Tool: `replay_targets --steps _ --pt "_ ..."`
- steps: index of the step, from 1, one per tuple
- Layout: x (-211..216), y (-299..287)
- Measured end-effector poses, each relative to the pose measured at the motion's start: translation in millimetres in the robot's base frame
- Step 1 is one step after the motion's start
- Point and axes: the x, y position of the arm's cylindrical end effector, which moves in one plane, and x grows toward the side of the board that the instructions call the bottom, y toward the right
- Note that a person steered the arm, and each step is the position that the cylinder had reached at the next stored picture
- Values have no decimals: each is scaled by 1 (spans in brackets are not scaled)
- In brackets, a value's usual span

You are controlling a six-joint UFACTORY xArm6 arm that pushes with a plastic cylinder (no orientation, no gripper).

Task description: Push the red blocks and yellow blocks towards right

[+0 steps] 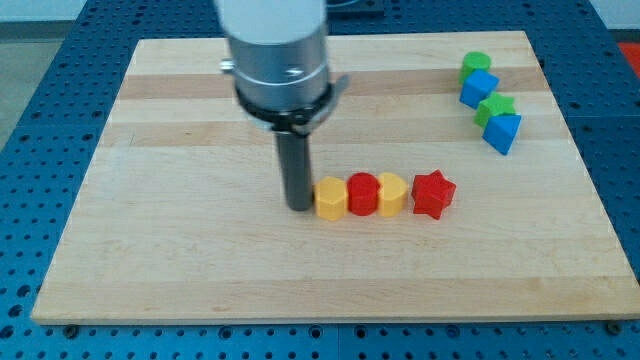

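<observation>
My tip [299, 206], a plain rod with nothing to grip, touches the yellow block [331, 198] at frame centre; red cylinder [363, 193], second yellow block [391, 194], red star [433, 194] line up rightward.

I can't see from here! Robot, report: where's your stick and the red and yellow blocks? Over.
My tip at left end of row: yellow block, red block, yellow heart, red star. Path right of row clear.

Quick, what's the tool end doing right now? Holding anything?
No jaws on this arm, so nothing is held.
My tip: on the board at the view's left end of the row, right beside the yellow block, contact not certain.
</observation>
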Motion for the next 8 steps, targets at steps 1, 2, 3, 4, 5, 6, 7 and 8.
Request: replay_targets --steps 1,2,3,4,5,6,7,8 --pt "0 44" --pt "-4 73" --pt "-22 101" --pt "-40 126" --pt "-48 148" --pt "-49 151" --pt "-49 151" --pt "-46 163"
